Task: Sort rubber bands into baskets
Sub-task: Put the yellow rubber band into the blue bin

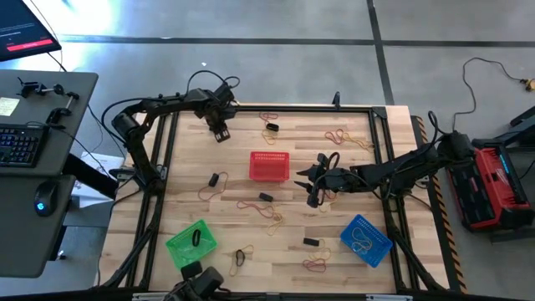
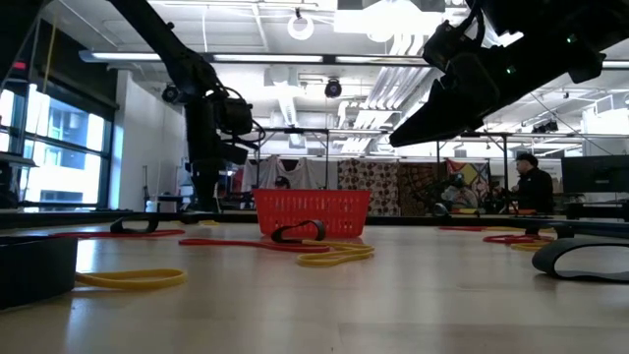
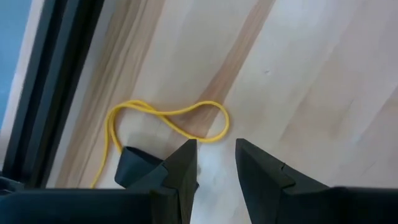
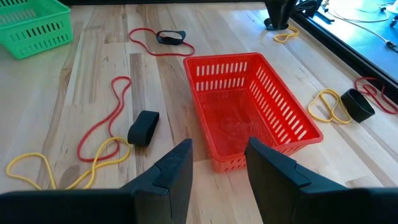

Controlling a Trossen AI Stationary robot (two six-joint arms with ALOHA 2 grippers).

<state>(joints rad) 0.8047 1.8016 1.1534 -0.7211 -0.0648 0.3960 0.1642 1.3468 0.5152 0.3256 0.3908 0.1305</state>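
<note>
Three baskets sit on the bench [image 1: 351, 159]: red basket [image 1: 269, 165] central, green basket [image 1: 191, 243] and blue basket [image 1: 366, 239] nearer the front. The right claw [image 1: 313, 182] hovers beside red, narrowly parted, empty. The left claw [image 3: 216, 165] (also narrowly parted, empty) hangs over a yellow rubber band [image 3: 166, 119] near the far edge.

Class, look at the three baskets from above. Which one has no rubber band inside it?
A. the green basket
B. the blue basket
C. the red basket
C: the red basket shows only its bare mesh floor, while the green basket holds a black band and the blue basket a tan band.
</note>
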